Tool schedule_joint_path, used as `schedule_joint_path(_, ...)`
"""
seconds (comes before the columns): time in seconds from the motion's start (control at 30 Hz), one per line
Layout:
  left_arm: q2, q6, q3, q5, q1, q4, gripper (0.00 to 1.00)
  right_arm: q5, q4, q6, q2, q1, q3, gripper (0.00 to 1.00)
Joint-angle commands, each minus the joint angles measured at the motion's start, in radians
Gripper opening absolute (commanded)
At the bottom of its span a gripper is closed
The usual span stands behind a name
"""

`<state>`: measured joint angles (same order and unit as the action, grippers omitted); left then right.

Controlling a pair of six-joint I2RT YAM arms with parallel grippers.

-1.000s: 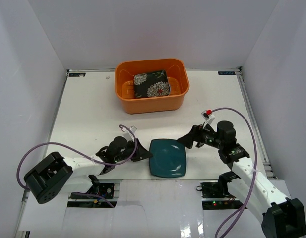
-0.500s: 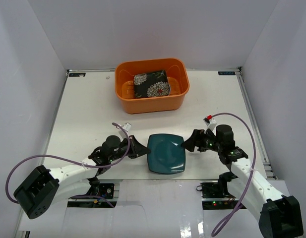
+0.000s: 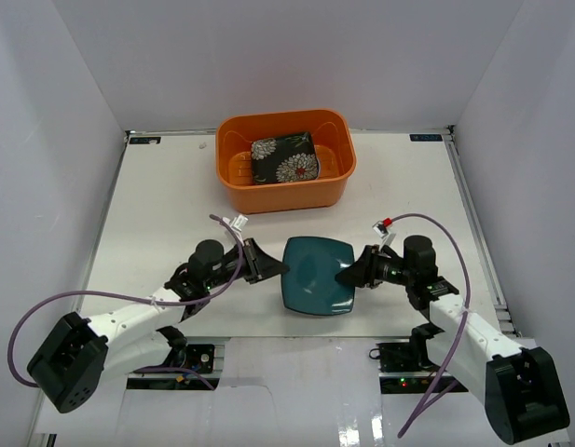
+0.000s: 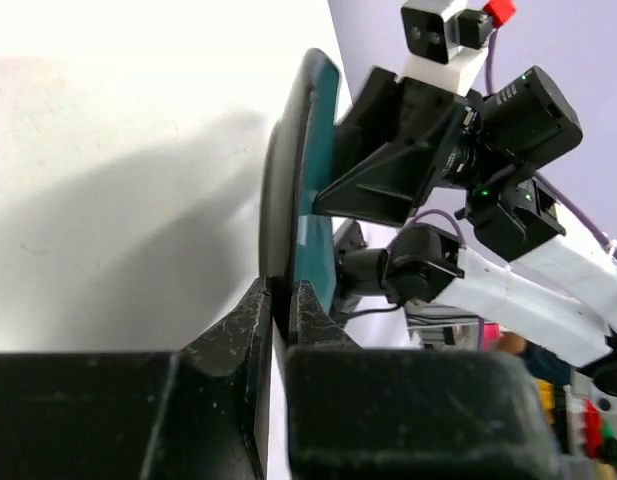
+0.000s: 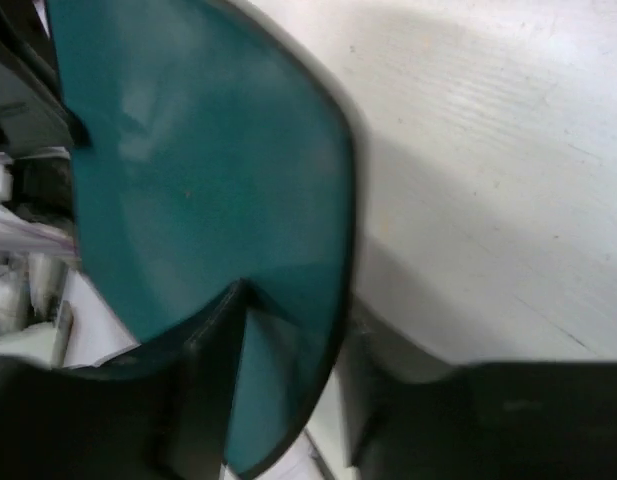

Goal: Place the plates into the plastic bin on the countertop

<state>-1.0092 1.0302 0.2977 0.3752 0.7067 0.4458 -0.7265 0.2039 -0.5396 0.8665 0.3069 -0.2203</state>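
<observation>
A square dark teal plate (image 3: 317, 275) hangs just above the countertop (image 3: 157, 214), held by my left arm. My left gripper (image 3: 278, 270) is shut on its left rim; the left wrist view shows the plate (image 4: 288, 180) edge-on between the two pads (image 4: 281, 300). My right gripper (image 3: 348, 275) has its fingers on either side of the right rim, one on the plate's teal face (image 5: 208, 150) and one under it (image 5: 298, 310). The orange plastic bin (image 3: 285, 196) stands at the far centre. A black plate with white flowers (image 3: 285, 158) leans inside it.
White walls close in the countertop on the left, far and right sides. Purple cables loop from both wrists. The arm bases and mounting rail sit along the near edge (image 3: 296, 358).
My right gripper has come down to the teal plate's right rim and is closing on it. The left arm has carried the plate slightly away from the near edge.
</observation>
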Motion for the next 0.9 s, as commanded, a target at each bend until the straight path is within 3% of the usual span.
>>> schedule_joint_path(0.0, 0.024, 0.033, 0.124, 0.070, -0.022, 0.134, 0.00, -0.066, 0.146, -0.080, 0.006, -0.006, -0.046, 0.36)
schedule_joint_path(0.03, 0.021, 0.027, 0.156, 0.073, -0.027, 0.125, 0.00, -0.067, 0.156, -0.118, -0.001, -0.006, -0.062, 0.09)
schedule_joint_path(0.17, 0.003, -0.088, 0.332, 0.057, -0.067, -0.081, 0.00, -0.016, 0.175, -0.181, -0.006, -0.005, -0.227, 0.08)
schedule_joint_path(0.2, 0.000, -0.132, 0.386, 0.045, -0.070, -0.143, 0.04, -0.007, 0.172, -0.186, 0.008, -0.003, -0.284, 0.08)
schedule_joint_path(0.27, -0.012, -0.290, 0.587, -0.039, -0.075, -0.352, 0.30, 0.031, 0.154, -0.195, 0.080, -0.005, -0.484, 0.08)
schedule_joint_path(0.3, -0.034, -0.341, 0.657, -0.080, -0.075, -0.424, 0.56, 0.044, 0.135, -0.195, 0.112, -0.005, -0.558, 0.08)
schedule_joint_path(0.4, -0.063, -0.484, 0.871, -0.249, -0.076, -0.637, 0.97, 0.078, 0.140, -0.226, 0.265, -0.005, -0.816, 0.08)
schedule_joint_path(0.5, -0.057, -0.573, 0.992, -0.410, -0.081, -0.755, 0.98, 0.091, 0.137, -0.256, 0.434, -0.005, -1.054, 0.08)
schedule_joint_path(0.6, -0.020, -0.645, 1.017, -0.527, -0.081, -0.811, 0.98, 0.097, 0.071, -0.240, 0.600, -0.006, -1.279, 0.08)
schedule_joint_path(0.87, 0.164, -0.654, 0.873, -0.570, -0.081, -0.874, 0.98, 0.168, -0.116, -0.200, 0.972, -0.006, -1.700, 0.08)
